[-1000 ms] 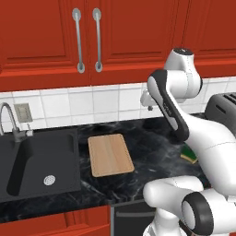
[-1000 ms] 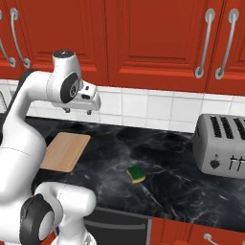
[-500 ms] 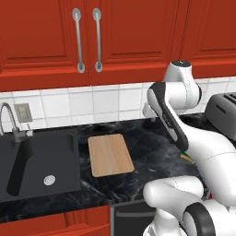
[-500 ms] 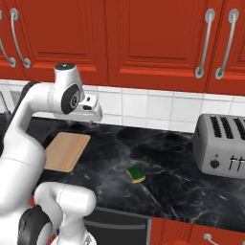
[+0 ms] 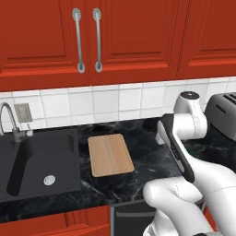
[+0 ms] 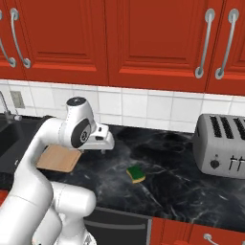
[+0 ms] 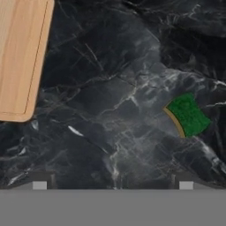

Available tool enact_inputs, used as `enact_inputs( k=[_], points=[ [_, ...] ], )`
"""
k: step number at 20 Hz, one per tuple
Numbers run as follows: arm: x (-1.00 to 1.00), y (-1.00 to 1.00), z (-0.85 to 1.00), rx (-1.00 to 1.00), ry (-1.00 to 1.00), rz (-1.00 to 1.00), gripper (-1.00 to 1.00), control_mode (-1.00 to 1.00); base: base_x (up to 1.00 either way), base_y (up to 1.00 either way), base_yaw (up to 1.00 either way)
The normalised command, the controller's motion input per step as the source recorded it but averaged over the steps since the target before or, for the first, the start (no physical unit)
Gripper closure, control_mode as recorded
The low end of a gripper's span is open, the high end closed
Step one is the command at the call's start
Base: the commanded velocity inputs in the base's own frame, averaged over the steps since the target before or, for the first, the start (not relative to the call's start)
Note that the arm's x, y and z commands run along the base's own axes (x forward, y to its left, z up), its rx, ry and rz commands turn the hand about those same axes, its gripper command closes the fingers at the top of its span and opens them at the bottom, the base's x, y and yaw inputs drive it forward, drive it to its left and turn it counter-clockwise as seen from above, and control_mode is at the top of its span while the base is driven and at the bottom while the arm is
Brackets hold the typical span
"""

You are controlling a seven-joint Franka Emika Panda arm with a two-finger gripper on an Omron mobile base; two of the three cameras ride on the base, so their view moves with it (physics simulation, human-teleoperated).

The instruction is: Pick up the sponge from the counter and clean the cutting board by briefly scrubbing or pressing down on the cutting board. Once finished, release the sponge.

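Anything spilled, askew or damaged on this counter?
Nothing stands out. The sponge lies green side up on the counter, slightly turned, apart from the cutting board, which lies flat beside the sink. No spills.

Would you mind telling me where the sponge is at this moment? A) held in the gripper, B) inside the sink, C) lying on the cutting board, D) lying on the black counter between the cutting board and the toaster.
D: the sponge lies on the counter, apart from the cutting board and short of the toaster.
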Motion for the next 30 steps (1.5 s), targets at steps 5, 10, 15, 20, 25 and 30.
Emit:
enact_inputs(
  k=[5, 10, 15, 20, 25, 30],
  points=[
    [0.00, -0.82, -0.34, 0.00, 0.02, 0.06, -1.00, -1.00, 0.00, 0.00, 0.00],
    [0.04, -0.63, -0.16, 0.00, 0.00, 0.05, -1.00, -1.00, 0.00, 0.00, 0.00],
    [0.19, -0.43, -0.22, 0.00, 0.00, 0.05, -1.00, -1.00, 0.00, 0.00, 0.00],
    [0.37, -0.21, -0.30, 0.00, 0.05, 0.05, -1.00, -1.00, 0.00, 0.00, 0.00],
    [0.33, -0.17, -0.30, -0.01, 0.07, 0.04, -1.00, -1.00, 0.00, 0.00, 0.00],
    [0.34, -0.17, -0.26, 0.00, 0.11, 0.03, -1.00, -1.00, 0.00, 0.00, 0.00]
  ],
)
